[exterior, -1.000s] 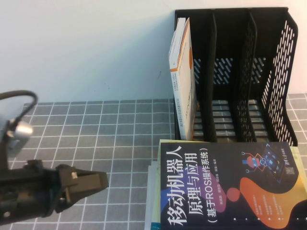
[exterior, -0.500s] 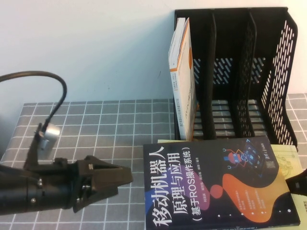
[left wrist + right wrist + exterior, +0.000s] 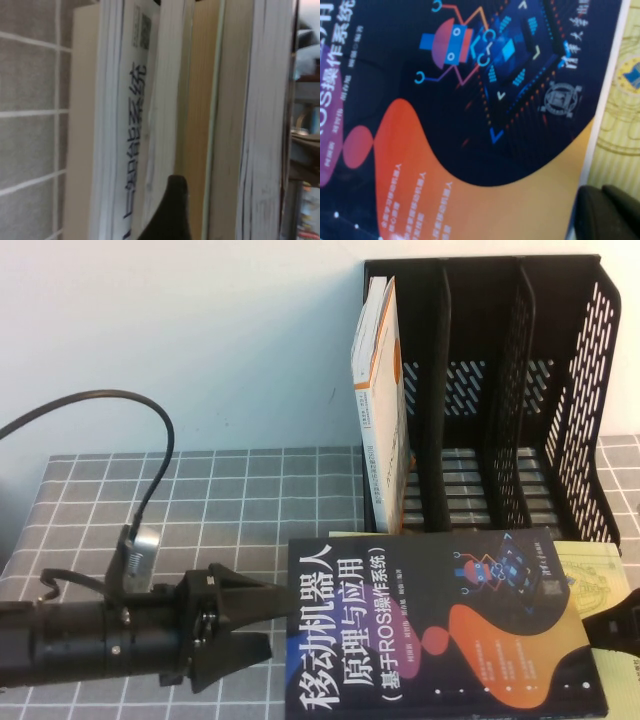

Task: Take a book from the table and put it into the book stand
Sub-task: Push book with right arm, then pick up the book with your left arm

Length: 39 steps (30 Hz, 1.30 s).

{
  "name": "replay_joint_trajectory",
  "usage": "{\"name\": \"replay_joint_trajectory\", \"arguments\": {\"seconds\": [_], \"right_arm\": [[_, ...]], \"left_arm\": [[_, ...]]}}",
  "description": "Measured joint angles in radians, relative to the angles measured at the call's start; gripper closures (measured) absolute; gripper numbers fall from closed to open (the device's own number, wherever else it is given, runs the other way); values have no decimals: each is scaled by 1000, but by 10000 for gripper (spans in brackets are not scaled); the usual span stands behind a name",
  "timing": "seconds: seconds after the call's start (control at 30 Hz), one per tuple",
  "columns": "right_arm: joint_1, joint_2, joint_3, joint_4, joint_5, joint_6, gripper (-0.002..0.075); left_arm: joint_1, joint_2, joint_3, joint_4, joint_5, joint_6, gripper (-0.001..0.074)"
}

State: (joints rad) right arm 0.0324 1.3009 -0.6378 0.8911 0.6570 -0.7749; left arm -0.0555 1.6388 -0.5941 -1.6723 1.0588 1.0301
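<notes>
The dark navy book [image 3: 440, 625] lies flat on a pale yellow book [image 3: 592, 570] on the table [image 3: 200, 500], in front of the black book stand [image 3: 522, 390]. My left gripper [image 3: 268, 625] is open right at the book's left edge, jaws spread above and below it. In the left wrist view one dark finger [image 3: 170, 210] sits beside the thick page block [image 3: 260, 125]. My right gripper [image 3: 612, 625] is shut and rests against the book's right edge; in the right wrist view its fingers [image 3: 607, 212] touch the cover's [image 3: 470, 125] edge.
A white-and-orange book [image 3: 378, 390] stands upright in the stand's leftmost compartment; the other two compartments hold nothing. A black cable [image 3: 150, 430] loops above the left arm. A pale wall rises behind the table.
The navy book has slid left over the stack, with the right gripper behind it. The left gripper has moved right, up to the book's left edge.
</notes>
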Motion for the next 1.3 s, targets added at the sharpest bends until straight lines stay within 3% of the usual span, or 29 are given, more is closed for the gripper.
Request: {"name": "replay_joint_trajectory", "arguments": {"seconds": [0.3, 0.53, 0.63, 0.83, 1.0, 1.3], "right_arm": [[99, 47, -2, 74, -22, -22, 731], [109, 72, -10, 98, -26, -26, 731], [109, 74, -10, 100, -26, -35, 731], [109, 77, -19, 84, -17, -53, 731], [116, 24, -71, -85, 39, 8, 731], [117, -292, -190, -519, 125, 328, 731]], "left_arm": [[0, 128, -3, -26, 70, 82, 118], [0, 135, -3, -31, 73, 109, 162], [0, 135, -3, -32, 73, 122, 262], [0, 133, -29, -32, 111, 130, 612], [-2, 103, -84, 8, 97, 64, 625], [-2, -117, -287, 80, 45, -152, 625]]}}
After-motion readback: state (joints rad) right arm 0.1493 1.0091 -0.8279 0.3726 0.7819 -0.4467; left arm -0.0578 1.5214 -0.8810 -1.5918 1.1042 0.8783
